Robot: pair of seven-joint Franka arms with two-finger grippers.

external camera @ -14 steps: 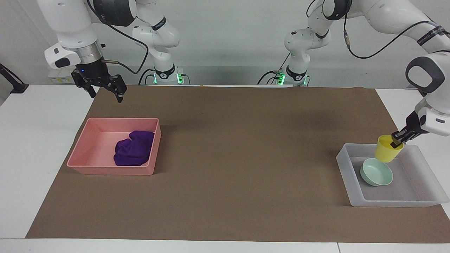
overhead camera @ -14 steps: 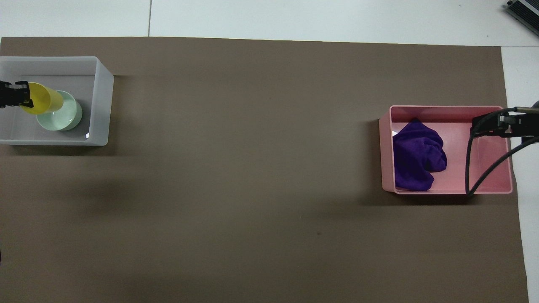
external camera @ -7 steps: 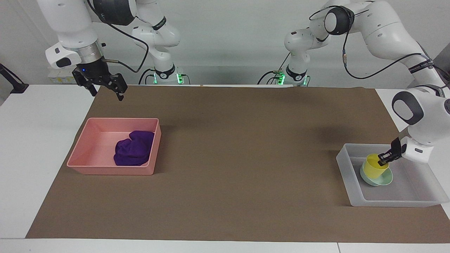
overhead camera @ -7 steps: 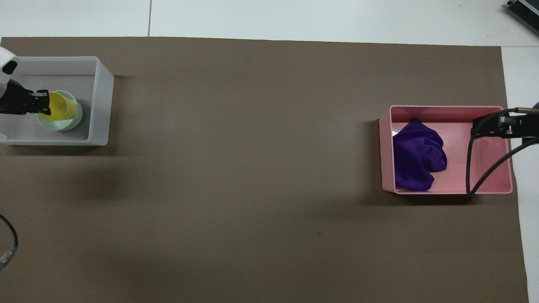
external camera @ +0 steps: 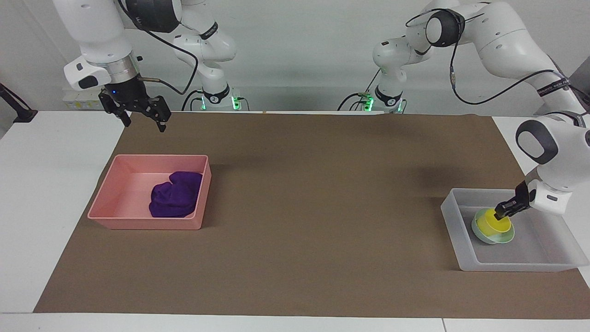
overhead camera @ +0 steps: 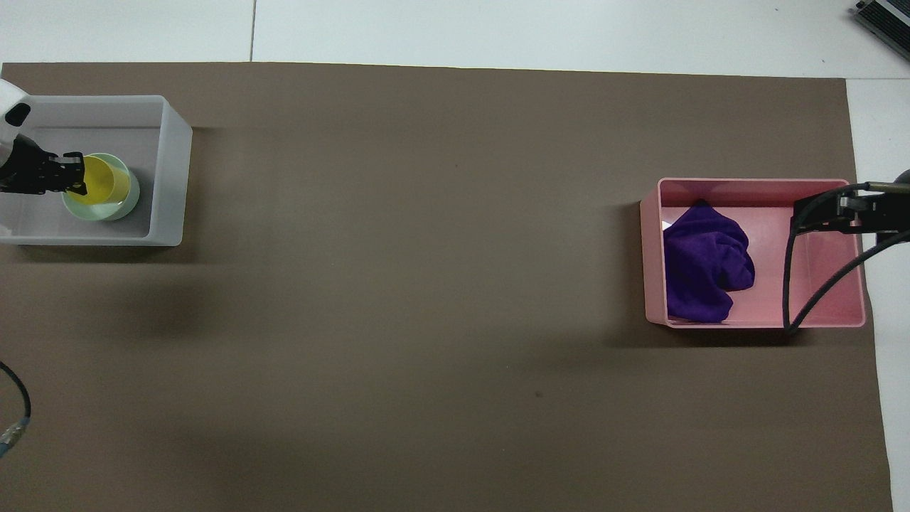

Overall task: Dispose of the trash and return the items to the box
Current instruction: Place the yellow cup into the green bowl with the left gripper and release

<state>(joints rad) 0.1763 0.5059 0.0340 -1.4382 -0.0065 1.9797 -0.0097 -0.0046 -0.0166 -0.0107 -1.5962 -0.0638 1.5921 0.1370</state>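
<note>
The yellow cup (external camera: 493, 224) sits upright inside the mint-green bowl (external camera: 487, 238), which lies in the frosted-white box (external camera: 507, 266) at the left arm's end of the table. My left gripper (external camera: 500, 214) is opening at the cup's rim. In the overhead view the left gripper (overhead camera: 74, 183) is letting go of the cup (overhead camera: 105, 181) inside the bowl (overhead camera: 132, 200), within the box (overhead camera: 170, 178). The purple rag (external camera: 175, 200) lies in the pink tub (external camera: 143, 223). My right gripper (external camera: 143, 125) hangs open and empty in the air above the pink tub.
A brown mat (external camera: 322, 207) covers most of the table between the two tubs. In the overhead view the right gripper (overhead camera: 817, 215) and its cable overlap the pink tub (overhead camera: 832, 284), with the rag (overhead camera: 704, 270) beside them.
My left gripper has lowered the yellow cup from above the box down into the mint bowl. My right gripper has drifted slightly toward the table's middle.
</note>
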